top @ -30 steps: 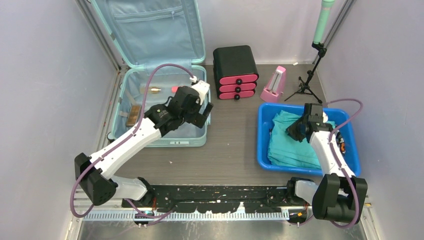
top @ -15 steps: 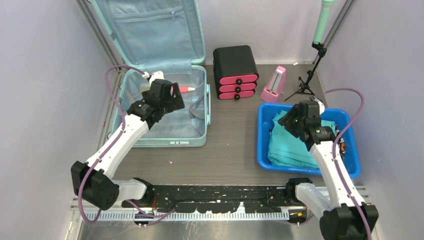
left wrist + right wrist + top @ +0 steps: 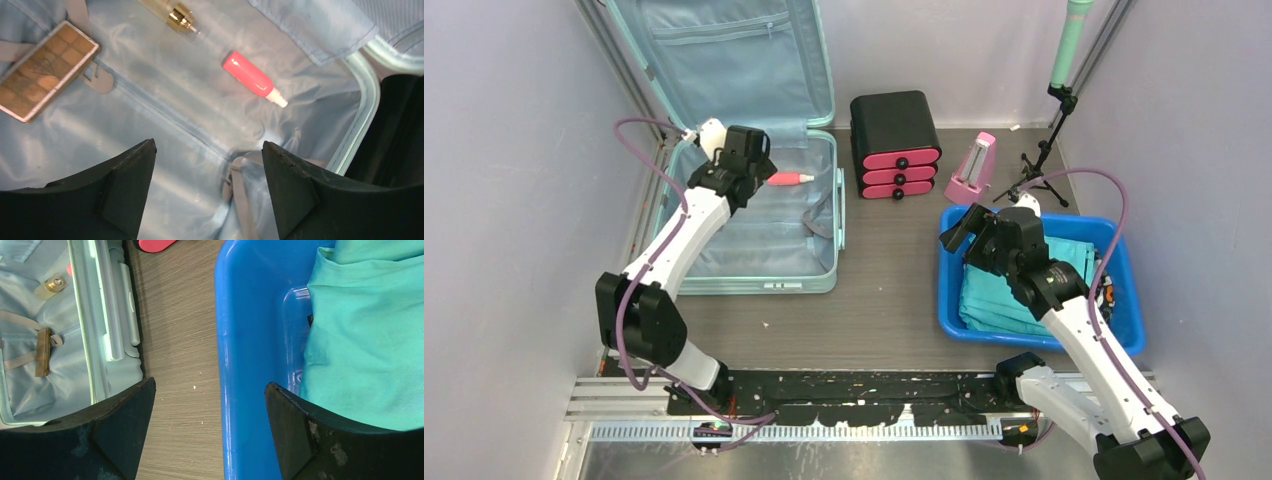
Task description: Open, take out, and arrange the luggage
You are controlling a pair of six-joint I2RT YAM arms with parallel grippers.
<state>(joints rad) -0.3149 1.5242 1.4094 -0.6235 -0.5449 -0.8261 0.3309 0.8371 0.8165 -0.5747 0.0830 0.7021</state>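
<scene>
The luggage (image 3: 754,285), a mint-green hard-shell suitcase, lies open at the back left with its lid (image 3: 724,60) leaning upright. On its blue lining lie a pink spray bottle (image 3: 250,77), a brown compartmented palette (image 3: 42,67) and a gold-capped clear bottle (image 3: 175,15). My left gripper (image 3: 207,145) hangs open above the lining near the back of the case (image 3: 749,160), with nothing between its fingers. My right gripper (image 3: 209,385) is open and empty over the left rim of the blue tub (image 3: 235,340), which holds a folded teal cloth (image 3: 370,330).
A black drawer box with pink drawers (image 3: 894,140) stands right of the suitcase. A pink wedge-shaped object (image 3: 972,170) and a small tripod (image 3: 1044,170) stand behind the tub. A grey strap (image 3: 240,190) lies on the lining below my left gripper. Walls close in both sides.
My left arm swung from the suitcase's front right to its back left, jaws narrowing slightly. My right gripper opened, lifted off the teal cloth and moved left over the tub's rim.
</scene>
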